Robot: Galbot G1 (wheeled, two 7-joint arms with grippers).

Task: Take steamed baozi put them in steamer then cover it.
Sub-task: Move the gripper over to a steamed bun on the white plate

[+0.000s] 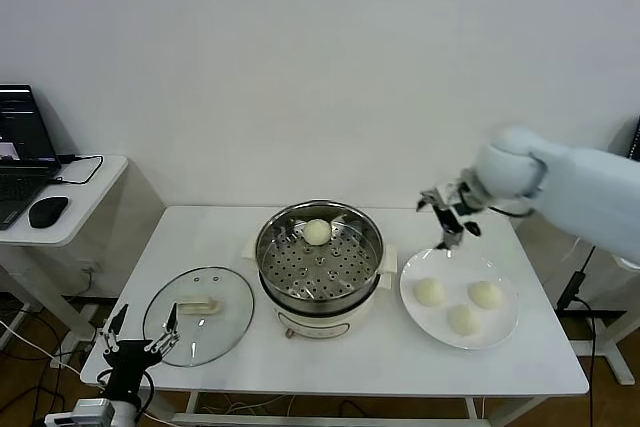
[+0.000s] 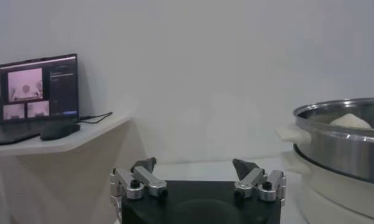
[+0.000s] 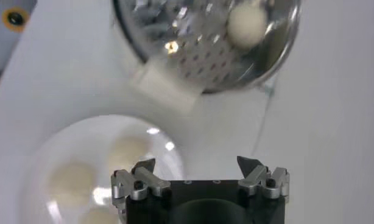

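Steel steamer [image 1: 320,257] holding 1 baozi [image 1: 317,232], right claw [image 1: 447,215] spread above plate [image 1: 497,329], left claw [image 1: 138,332] spread

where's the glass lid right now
In the head view the glass lid lies flat on the table's left side, beside the steamer.

A plain white wall [image 1: 320,57] fills the back of the room, evenly lit. Before it stands a white desk [image 1: 340,357] on pale legs. To the left a smaller white side table [image 1: 85,202] carries an open laptop [image 1: 20,152] with a lit screen, a black mouse [image 1: 48,211] and a dark cable [image 1: 85,169]. Below, the floor [image 1: 25,367] looks brownish, with loose cables, though little of it shows.
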